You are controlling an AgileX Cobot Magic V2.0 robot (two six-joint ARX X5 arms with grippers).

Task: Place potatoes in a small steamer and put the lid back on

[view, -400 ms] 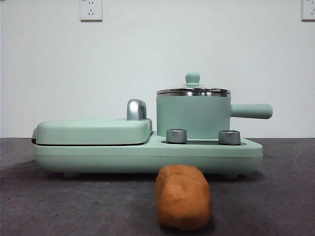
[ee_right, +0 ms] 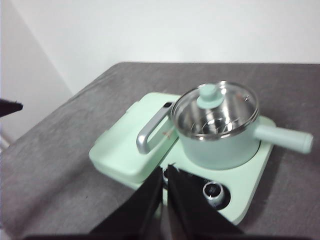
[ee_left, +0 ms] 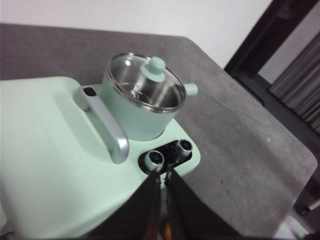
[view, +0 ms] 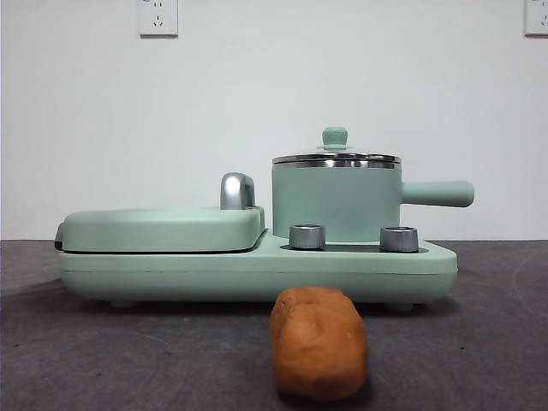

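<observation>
An orange-brown potato lies on the dark table in front of the appliance. The mint-green small steamer stands on the appliance's right side with its side handle pointing right; it also shows in the left wrist view and the right wrist view. The lid with its mint-green knob sits closed on the pot, and also shows in the right wrist view. My left gripper and right gripper are shut and empty, high above the appliance's front. Neither shows in the front view.
The mint-green appliance base carries a flat griddle cover with a chrome handle on its left and two steel dials at the front. The table's edge lies to the right.
</observation>
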